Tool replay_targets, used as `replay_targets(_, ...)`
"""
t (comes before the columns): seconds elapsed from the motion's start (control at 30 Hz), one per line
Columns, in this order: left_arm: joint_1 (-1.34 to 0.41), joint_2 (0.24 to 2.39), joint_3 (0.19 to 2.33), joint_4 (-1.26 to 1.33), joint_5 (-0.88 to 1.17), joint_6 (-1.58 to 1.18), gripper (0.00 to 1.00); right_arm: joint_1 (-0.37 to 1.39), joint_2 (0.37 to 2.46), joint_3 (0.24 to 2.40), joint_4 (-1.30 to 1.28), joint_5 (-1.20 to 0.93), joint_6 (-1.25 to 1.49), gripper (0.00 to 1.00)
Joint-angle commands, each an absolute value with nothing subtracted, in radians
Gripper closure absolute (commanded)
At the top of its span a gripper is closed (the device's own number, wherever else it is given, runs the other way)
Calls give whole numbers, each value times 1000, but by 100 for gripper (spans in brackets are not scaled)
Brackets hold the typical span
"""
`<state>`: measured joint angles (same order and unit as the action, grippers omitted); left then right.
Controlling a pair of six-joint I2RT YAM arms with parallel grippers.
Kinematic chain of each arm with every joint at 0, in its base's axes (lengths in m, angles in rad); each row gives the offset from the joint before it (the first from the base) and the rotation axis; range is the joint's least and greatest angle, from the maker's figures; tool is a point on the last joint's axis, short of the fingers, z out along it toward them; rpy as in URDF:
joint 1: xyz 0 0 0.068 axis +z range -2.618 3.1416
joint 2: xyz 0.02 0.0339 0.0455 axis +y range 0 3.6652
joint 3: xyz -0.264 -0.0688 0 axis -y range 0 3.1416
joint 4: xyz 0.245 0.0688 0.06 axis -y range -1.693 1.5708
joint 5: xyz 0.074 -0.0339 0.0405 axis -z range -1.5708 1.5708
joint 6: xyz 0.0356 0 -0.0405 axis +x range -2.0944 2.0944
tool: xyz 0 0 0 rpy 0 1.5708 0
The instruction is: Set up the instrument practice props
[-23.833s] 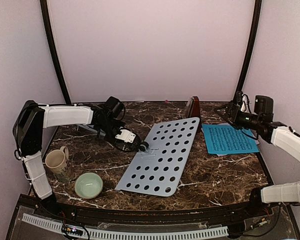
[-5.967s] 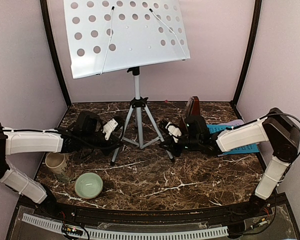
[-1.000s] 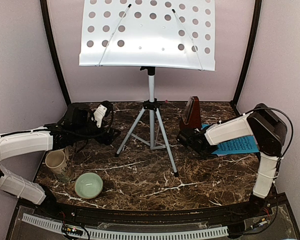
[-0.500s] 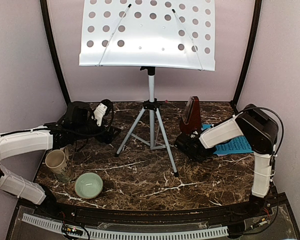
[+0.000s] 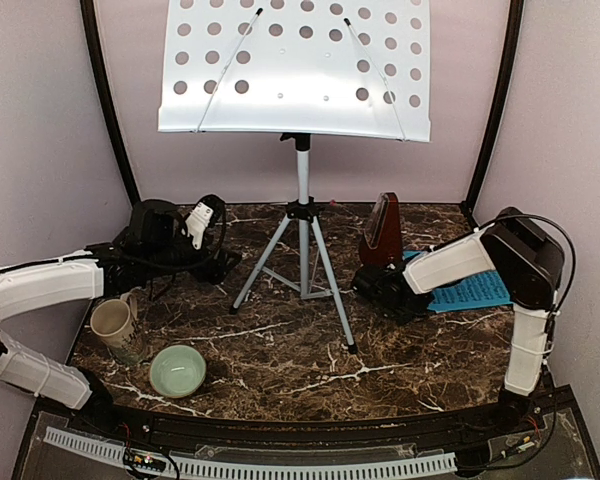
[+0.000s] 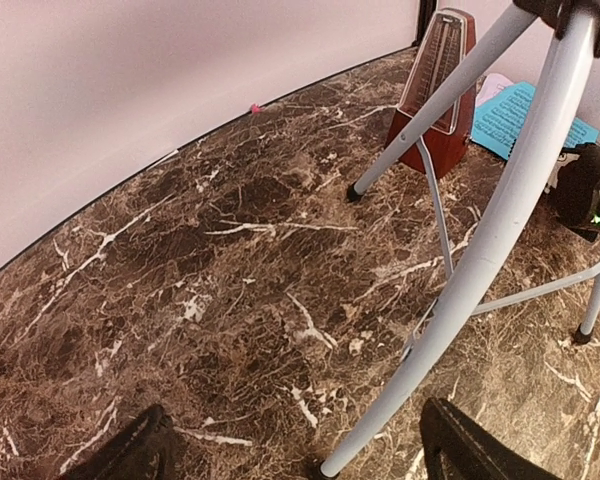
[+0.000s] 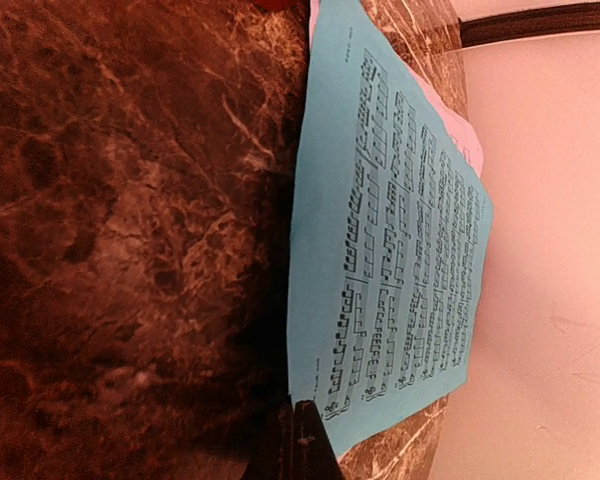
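Paper is the tricky part now: the right gripper has its fingers pressed fully together at the near edge of the blue page. That page lies flat on the table over the pink page, beside the metronome. Whether the sheet is truly nipped, I cannot tell. A slow, shallow lift would show it, peeling blue off pink before carrying it to the stand, upright mid-table. The left gripper gapes wide, empty, by a stand leg.
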<state>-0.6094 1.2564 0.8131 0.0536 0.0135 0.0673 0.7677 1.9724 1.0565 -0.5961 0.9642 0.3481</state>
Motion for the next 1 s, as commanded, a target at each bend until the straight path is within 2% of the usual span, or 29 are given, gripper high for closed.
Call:
replay_targets(0.0,-609,1197,845,43,19,78,13,784,1814,1062,-632,877,340,100)
replay_targets(0.17,-609,1157,839,43,38,84,13,784,1620,1066,-659,765,328,100)
replay_targets(0.4,-647,1097,853,40,89,87,13,804,1392,1074,-658,506,348,100)
replay_targets(0.67,-739,1062,869,3,113,92,14,877,1128,999,-454,187,357,100)
replay_targets(0.97,-841,1040,870,-1,160,159,15,892,988,1024,-427,-99,304,100)
